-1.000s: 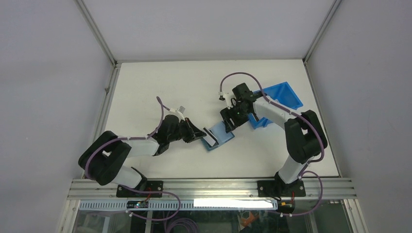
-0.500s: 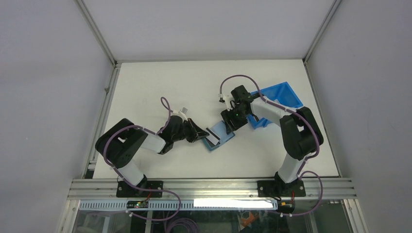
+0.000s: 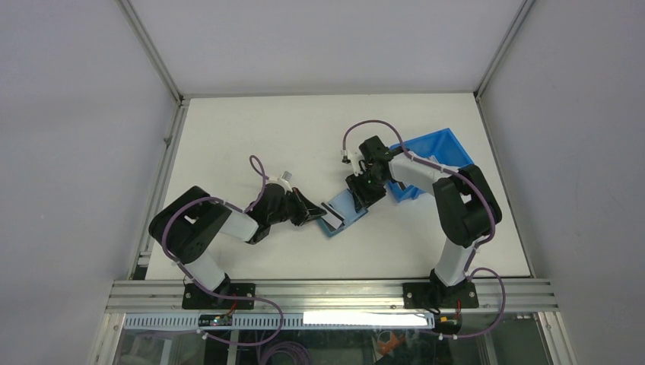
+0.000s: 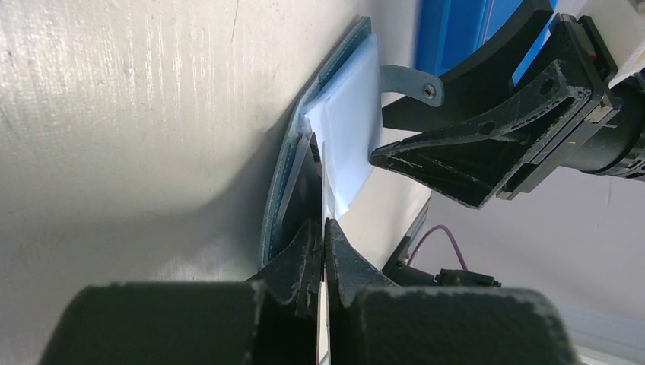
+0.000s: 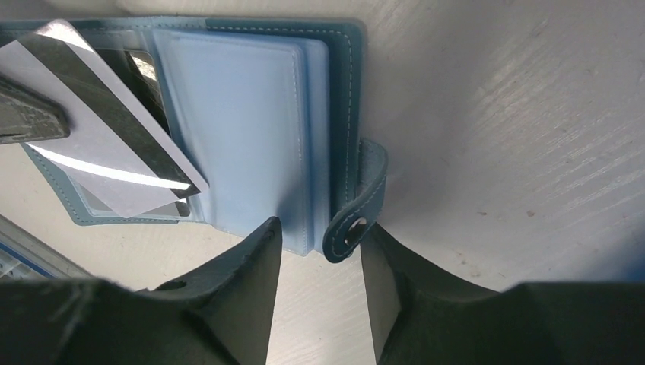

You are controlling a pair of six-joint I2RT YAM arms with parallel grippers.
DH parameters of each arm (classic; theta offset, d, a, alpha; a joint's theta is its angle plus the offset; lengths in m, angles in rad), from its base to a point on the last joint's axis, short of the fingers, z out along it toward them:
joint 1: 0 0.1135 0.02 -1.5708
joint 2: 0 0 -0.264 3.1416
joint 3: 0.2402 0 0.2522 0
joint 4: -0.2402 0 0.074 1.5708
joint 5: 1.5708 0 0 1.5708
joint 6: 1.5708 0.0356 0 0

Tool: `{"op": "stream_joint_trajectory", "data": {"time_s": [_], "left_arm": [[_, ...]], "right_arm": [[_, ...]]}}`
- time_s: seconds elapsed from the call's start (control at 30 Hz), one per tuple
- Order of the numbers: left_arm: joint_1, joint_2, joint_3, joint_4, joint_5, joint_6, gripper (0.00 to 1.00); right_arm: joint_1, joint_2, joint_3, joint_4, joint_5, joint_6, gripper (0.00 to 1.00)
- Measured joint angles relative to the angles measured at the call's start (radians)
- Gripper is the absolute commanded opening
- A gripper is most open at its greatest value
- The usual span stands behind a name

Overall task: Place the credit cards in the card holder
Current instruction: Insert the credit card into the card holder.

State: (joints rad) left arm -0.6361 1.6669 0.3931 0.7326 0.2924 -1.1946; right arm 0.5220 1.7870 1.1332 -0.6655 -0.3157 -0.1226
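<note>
1. Top external view: one small, flat, teal-blue folding card holder [image 3: 351,217] lies open on the white surface [image 3: 251,137], between the two arms. The left end effector [image 3: 316,214] is clenched on one thin silvery credit card with a dark stripe [image 3: 332,214], and the card's far part lies over the holder's left half. The right end effector [image 3: 365,192] sits at the holder's far edge. One bright-blue plastic bin [image 3: 437,152] stands just behind the right arm.
2. Left wrist view: the two left fingers are pressed together on the credit card, which is seen edge-on. Its front edge reaches the card holder's [image 4: 350,129] pale inner pages. The right end effector hangs over those pages with its fingers apart.
3. Right wrist view: the card holder [image 5: 243,129] shows its light-blue inside. The single credit card [image 5: 114,152] lies slanted across its left side. The right end effector [image 5: 319,243] is released, grasping nothing, and its two fingers straddle the holder's one snap tab [image 5: 354,220].
</note>
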Motion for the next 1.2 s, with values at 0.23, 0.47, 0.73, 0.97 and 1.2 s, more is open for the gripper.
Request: {"op": "stream_joint_trajectory", "data": {"time_s": [0.23, 0.47, 0.73, 0.97, 1.2], "left_arm": [[-0.007, -0.002, 0.0, -0.008, -0.002, -0.009, 0.0], [-0.024, 0.006, 0.005, -0.007, -0.003, -0.021, 0.0], [-0.033, 0.025, 0.023, -0.008, -0.003, -0.022, 0.0], [-0.033, 0.031, 0.027, -0.012, -0.004, -0.022, 0.0], [-0.033, 0.044, 0.031, -0.008, -0.006, -0.021, 0.0]], "right_arm": [[0.001, 0.0, 0.0, 0.001, 0.005, 0.002, 0.43], [0.005, 0.0, 0.0, 0.003, 0.005, 0.01, 0.43], [0.008, 0.0, -0.001, 0.006, 0.005, 0.013, 0.43], [0.008, 0.0, -0.002, 0.009, 0.006, 0.017, 0.43], [0.008, 0.0, -0.002, 0.009, 0.006, 0.018, 0.43]]}}
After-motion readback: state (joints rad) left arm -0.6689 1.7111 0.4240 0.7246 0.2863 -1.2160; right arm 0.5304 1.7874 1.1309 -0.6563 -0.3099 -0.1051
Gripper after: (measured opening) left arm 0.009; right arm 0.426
